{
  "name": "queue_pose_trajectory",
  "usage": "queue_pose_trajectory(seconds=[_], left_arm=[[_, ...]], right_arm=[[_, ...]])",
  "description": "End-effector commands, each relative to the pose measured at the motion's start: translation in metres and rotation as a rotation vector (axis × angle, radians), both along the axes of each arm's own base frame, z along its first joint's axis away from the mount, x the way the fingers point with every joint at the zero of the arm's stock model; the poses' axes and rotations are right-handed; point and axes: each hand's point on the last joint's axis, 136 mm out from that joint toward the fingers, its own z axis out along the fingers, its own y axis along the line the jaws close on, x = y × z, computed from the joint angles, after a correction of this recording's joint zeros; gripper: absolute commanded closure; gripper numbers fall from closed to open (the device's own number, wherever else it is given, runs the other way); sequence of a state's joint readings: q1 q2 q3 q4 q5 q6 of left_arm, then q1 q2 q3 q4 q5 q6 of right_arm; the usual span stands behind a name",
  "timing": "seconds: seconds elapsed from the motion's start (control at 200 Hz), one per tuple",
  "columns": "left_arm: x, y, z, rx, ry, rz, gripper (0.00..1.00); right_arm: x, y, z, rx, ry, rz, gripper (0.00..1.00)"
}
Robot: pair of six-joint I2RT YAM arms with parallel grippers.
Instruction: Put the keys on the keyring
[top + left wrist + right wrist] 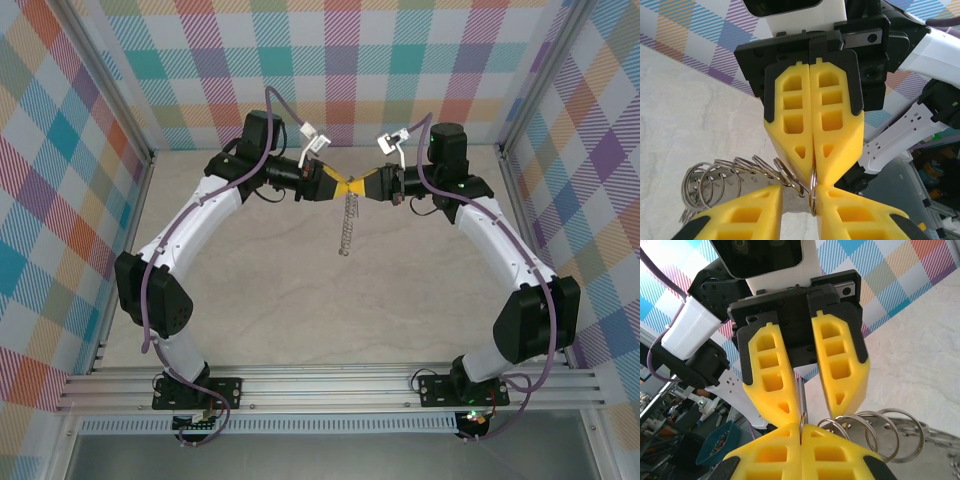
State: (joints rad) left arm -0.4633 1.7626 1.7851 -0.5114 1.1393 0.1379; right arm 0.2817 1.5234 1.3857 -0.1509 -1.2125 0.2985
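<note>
left gripper (344,187) over far middle of table (300,310), left of centre | right gripper (361,187) just right of it, tips facing, almost touching | keyring (346,225) at the meeting point, top loop pinched between right fingers, left fingers either side of it | remaining loops hang below

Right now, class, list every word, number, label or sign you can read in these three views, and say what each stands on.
None can be read.
Faint marks among the loops of the keyring: too blurred to read.
The yellow gripper fingers carry no lettering.
</note>
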Motion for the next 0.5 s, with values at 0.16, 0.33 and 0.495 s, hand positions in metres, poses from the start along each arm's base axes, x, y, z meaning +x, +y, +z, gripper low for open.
queue_pose_trajectory(seconds=[0.16,0.33,0.495], left_arm=[[0.001,-0.012,0.012,-0.037,-0.044,-0.016,1.0],[0.012,-0.013,0.013,-0.043,-0.067,0.065,1.0],[0.021,-0.007,0.02,-0.082,-0.128,0.174,1.0]], right_arm=[[-0.004,0.0,0.003,0.022,-0.036,0.035,1.0],[-0.002,-0.003,0.006,0.019,-0.039,0.003,0.93],[0.007,-0.024,0.018,0.041,-0.046,-0.106,0.61]])
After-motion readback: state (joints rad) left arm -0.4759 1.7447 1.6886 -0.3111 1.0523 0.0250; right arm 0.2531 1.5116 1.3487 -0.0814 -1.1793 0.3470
